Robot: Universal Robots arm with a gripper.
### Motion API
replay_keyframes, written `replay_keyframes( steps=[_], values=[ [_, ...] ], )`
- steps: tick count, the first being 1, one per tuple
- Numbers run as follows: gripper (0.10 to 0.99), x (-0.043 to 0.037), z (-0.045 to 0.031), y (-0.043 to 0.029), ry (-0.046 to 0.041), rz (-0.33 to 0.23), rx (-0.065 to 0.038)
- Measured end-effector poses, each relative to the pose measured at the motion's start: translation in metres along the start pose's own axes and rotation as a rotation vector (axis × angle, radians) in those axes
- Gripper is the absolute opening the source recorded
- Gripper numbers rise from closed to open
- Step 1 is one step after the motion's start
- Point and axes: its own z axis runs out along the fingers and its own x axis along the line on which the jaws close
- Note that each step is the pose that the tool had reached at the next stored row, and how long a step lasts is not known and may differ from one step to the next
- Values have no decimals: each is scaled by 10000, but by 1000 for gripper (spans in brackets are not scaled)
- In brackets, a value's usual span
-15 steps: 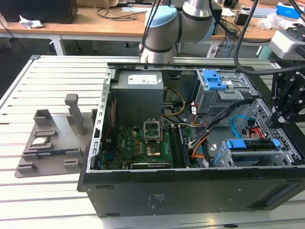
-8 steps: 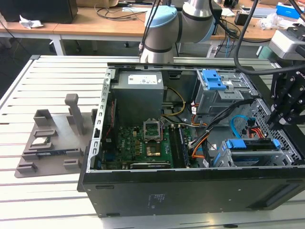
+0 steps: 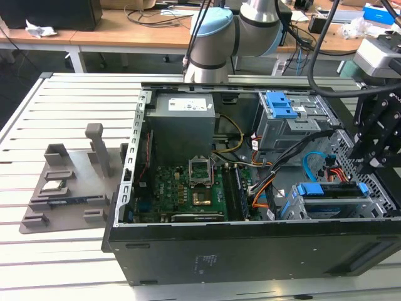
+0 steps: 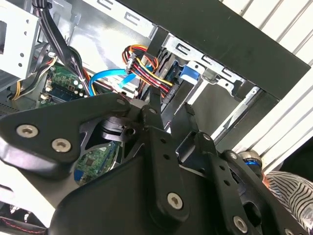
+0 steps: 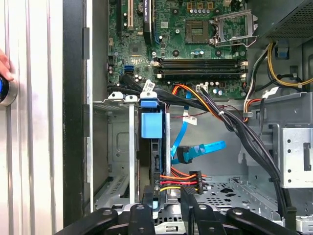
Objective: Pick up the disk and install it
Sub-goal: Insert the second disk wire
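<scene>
The disk [image 3: 331,190] stands on edge in the drive bay at the open computer case's [image 3: 207,251] near corner, on the exterior view's right, its blue carrier along the top. In the first wrist view the disk [image 5: 155,159] runs down from its blue tab. My gripper [image 3: 376,147] hangs at that right end of the case. Both wrist views show its black fingers [image 5: 146,203] apart: the gripper [image 5: 167,198] hovers above the disk's cable end, not yet around it, and in the second wrist view the gripper [image 4: 170,110] has nothing between them.
Orange, red and black power wires [image 5: 183,178] and a blue data cable [image 5: 200,149] lie beside the disk. A second blue-bracketed cage [image 3: 282,106], the power supply [image 3: 185,119] and motherboard [image 3: 188,188] fill the case. A grey parts fixture [image 3: 62,188] sits left. A hand [image 5: 3,66] rests by a blue button [image 5: 4,90].
</scene>
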Motion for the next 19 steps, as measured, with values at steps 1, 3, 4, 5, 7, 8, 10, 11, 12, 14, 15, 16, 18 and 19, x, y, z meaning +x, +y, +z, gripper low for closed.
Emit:
replay_keyframes(
  steps=[1,3,4,5,7,8,10,11,12,14,15,16,18,19],
  values=[
    [361,-4,-30,1,-1,0,0],
    [361,-13,-77,3,0,0,0],
    [361,-19,-101,4,-1,-1,0],
    [361,-23,-119,4,-2,-1,0],
    [361,-27,-134,5,-3,-1,0],
    [361,-27,-134,5,-4,-1,0],
    [361,-27,-137,13,1,-1,0],
    [361,-27,-136,20,0,0,0],
    [361,-27,-135,26,-1,0,0],
    [361,-26,-134,62,-1,-1,0],
    [361,-25,-133,83,-1,-1,0],
    [361,-24,-132,115,-1,0,0],
    [361,-24,-130,163,-1,-1,0],
    [361,-23,-129,188,-2,-1,0]
  ],
)
